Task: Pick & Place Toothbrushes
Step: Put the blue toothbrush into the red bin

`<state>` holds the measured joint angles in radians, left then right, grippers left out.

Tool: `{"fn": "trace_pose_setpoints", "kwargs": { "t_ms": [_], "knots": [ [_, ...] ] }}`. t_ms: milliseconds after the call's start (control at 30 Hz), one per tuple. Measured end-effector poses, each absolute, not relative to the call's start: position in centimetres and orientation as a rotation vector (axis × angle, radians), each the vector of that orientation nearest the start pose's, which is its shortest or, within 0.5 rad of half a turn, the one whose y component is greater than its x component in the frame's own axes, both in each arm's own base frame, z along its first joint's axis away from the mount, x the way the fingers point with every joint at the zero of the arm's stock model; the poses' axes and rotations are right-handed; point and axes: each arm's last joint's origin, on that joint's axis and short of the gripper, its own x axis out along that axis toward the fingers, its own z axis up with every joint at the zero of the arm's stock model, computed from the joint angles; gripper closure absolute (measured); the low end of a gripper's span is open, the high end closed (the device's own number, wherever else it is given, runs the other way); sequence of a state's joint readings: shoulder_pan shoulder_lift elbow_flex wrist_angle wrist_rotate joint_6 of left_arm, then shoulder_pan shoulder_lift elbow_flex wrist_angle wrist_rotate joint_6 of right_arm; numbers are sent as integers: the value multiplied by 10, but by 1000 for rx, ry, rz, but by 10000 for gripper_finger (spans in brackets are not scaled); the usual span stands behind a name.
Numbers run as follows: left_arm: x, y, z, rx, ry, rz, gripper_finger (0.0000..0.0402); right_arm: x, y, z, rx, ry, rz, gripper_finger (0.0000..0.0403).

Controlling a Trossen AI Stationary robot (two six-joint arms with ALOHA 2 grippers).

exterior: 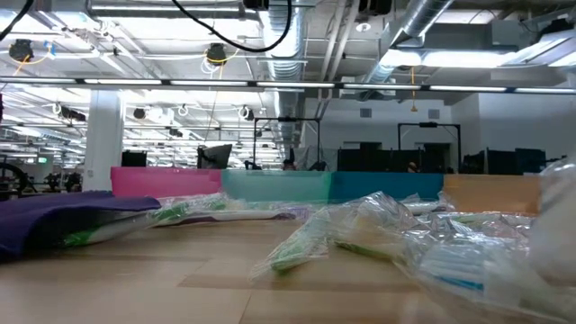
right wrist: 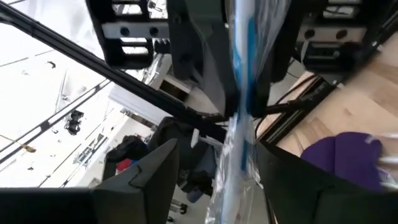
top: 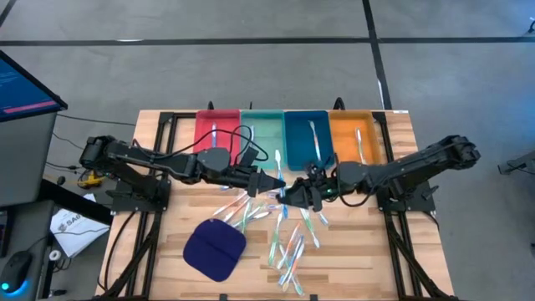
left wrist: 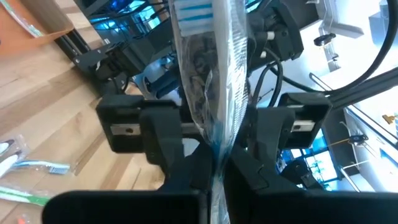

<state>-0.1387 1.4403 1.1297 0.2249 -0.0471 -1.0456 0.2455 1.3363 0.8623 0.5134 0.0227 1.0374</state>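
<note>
My left gripper point(top: 274, 184) hangs over the middle of the table, shut on a toothbrush in a clear wrapper point(left wrist: 208, 74), white with blue accents. My right gripper point(top: 291, 195) faces it from the right, open. Its two fingers point(right wrist: 158, 168) stand on either side of the same wrapped toothbrush point(right wrist: 239, 155), and I see no touch. Several more wrapped toothbrushes point(top: 288, 242) lie loose on the wooden table in front of the arms, also seen in the low view point(exterior: 306, 243). Single toothbrushes lie in the trays at the far edge. My left gripper pinches the wrapped toothbrush between its two fingers, partway along its length point(left wrist: 216, 168). The fingers come level from the table's left and lie across the toothbrush. The toothbrush is lifted clear of the table, and its blue-striped end point(left wrist: 186, 9) sticks out beyond the fingers.
Four trays stand side by side at the far edge: red point(top: 205, 125), teal point(top: 261, 142), blue point(top: 297, 138), orange point(top: 347, 138). A dark blue rounded cloth pad point(top: 215, 249) lies at the near left. A monitor point(top: 25, 88) stands off the table's left.
</note>
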Motion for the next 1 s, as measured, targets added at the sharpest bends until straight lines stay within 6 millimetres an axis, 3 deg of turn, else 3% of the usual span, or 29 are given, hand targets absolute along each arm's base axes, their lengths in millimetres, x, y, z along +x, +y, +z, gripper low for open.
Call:
{"fn": "trace_pose_setpoints", "kwargs": {
  "t_ms": [133,433,867,1000],
  "knots": [
    [331,-44,339,-1034,120,-30,392,291,73,306,1036,96,239,238],
    [331,-45,340,-1033,113,-37,392,293,75,302,999,128,277,382],
    [331,-45,340,-1031,116,-34,392,292,75,302,978,130,280,384],
    [331,-45,340,-1031,119,-41,375,292,75,302,974,130,282,384]
  ]
}}
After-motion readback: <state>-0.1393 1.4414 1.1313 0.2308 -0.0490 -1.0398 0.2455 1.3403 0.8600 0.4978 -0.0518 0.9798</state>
